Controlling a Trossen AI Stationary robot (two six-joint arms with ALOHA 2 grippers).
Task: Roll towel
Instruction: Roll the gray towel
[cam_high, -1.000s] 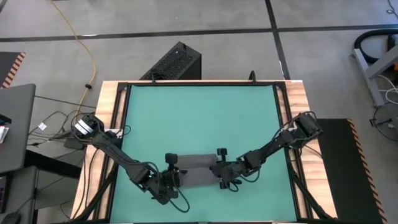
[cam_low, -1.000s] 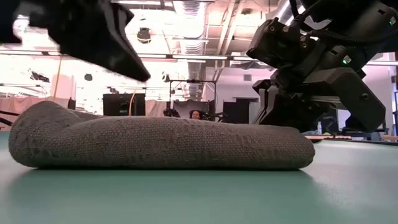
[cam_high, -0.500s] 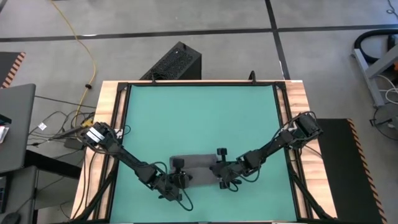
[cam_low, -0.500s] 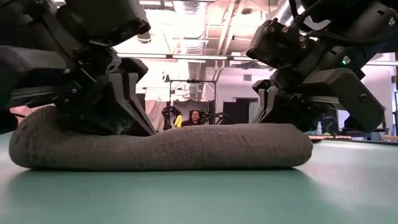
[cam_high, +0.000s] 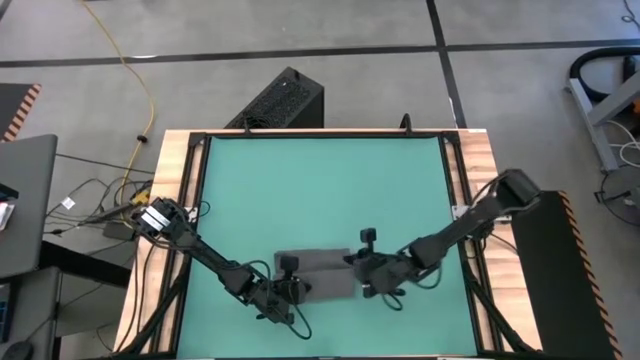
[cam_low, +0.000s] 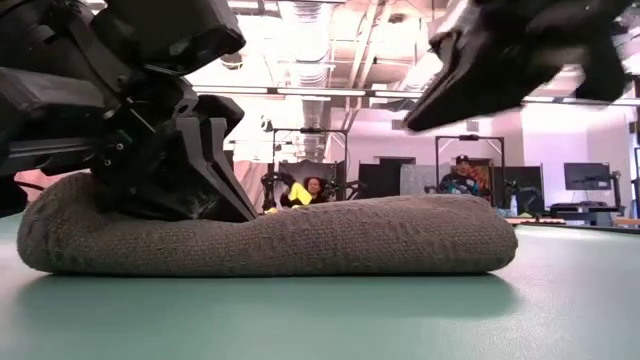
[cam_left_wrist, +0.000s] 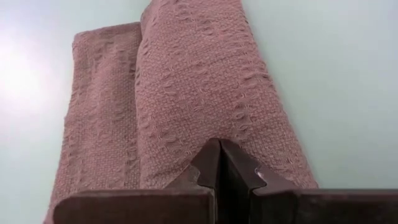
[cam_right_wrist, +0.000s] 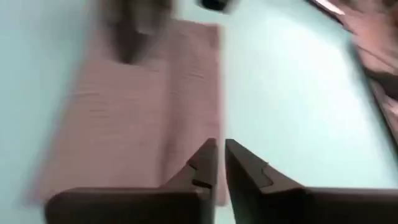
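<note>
The towel (cam_high: 318, 274), a dark grey cloth, lies near the near edge of the green table (cam_high: 320, 190). It is a thick roll (cam_left_wrist: 205, 81) with a flat strip (cam_left_wrist: 99, 112) beside it. My left gripper (cam_left_wrist: 219, 143) is shut and sits on the roll's left end (cam_low: 70, 225). My right gripper (cam_right_wrist: 221, 146) hangs above the towel's right end (cam_low: 470, 235), clear of it. A narrow gap shows between its fingertips, and nothing is in it. My left gripper presses its shut fingertips (cam_low: 232, 205) down on the top of the roll near its left end (cam_left_wrist: 186, 124). The fingers slant down from the table's left side and point along the roll. The cloth is dented under them and lies on the table.
Black rails (cam_high: 185, 200) frame the table. A black box (cam_high: 282, 100) stands on the floor past the far edge. Cables trail beside the left arm's base (cam_high: 150, 215). People (cam_low: 318, 186) sit in the room beyond the table.
My left gripper has come down onto the towel's left end, and the cloth has sunk under it. My right gripper has risen off the towel's right end. That end of the towel has puffed up.
</note>
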